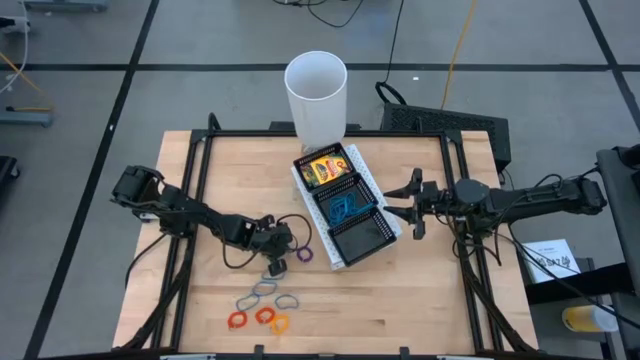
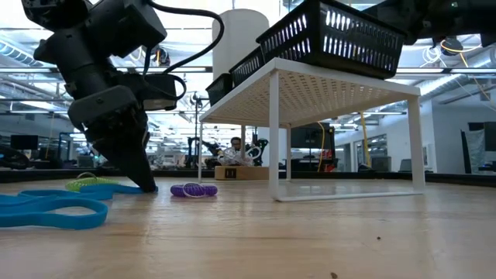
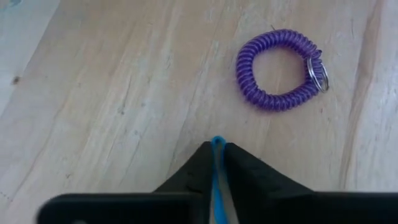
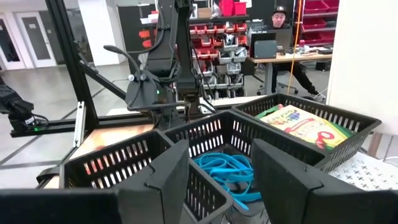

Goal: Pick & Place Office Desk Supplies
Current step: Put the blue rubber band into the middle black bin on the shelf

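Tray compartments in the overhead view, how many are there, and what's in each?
3 in the black mesh tray. Nearest the white cup: crayon boxes. Middle: blue rubber bands. Farthest: nothing visible inside.

Bright even overhead light, soft shadows, blurred low-view foreground.

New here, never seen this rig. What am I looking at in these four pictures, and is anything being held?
Two dark robot arms work at a wooden table. One camera looks straight down, one sits at table height, and one rides on each wrist.

A black mesh tray on a white stand has three compartments: crayon boxes in one, blue bands in the middle, the third looks empty. A white cup stands behind. Loose coloured bands lie near the front edge.

The left gripper is shut on a blue band, beside a purple coil band. The right gripper waits open by the tray.
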You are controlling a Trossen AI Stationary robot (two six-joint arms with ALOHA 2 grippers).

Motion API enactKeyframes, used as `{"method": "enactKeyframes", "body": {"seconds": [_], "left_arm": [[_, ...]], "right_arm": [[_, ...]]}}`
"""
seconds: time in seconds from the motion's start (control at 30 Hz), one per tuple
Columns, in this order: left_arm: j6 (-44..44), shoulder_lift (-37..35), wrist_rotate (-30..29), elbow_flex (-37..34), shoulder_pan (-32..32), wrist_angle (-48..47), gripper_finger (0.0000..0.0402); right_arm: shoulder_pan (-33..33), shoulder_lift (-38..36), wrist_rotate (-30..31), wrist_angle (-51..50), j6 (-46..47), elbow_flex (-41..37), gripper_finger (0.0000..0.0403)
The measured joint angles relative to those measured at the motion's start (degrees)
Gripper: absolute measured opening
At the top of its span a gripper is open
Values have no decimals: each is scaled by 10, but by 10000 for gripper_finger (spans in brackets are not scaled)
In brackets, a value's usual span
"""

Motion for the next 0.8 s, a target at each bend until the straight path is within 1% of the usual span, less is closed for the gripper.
{"method": "enactKeyframes", "body": {"seconds": [0.07, 0.13, 0.27, 0.4, 0.63, 0.73, 0.8], "left_arm": [[1, 0, 1, 0, 0, 1, 20], [2, 0, -2, 2, 0, 0, 7], [19, -10, -3, 13, 0, -6, 11], [55, -47, -11, 27, 0, 0, 4], [104, -140, -81, 45, -2, -26, 5], [145, -182, -112, 46, -7, -26, 4], [180, -209, -128, 47, -8, -5, 3]], "right_arm": [[0, 0, 0, 3, 0, 0, 164], [0, 0, 0, 8, 0, 0, 164], [0, 0, 0, 11, 0, 0, 164], [0, 0, 0, 13, 10, 0, 164], [0, -2, 0, 15, 15, 0, 164], [0, -3, 0, 20, 16, 0, 164], [0, -5, 0, 20, 16, 0, 164]]}}
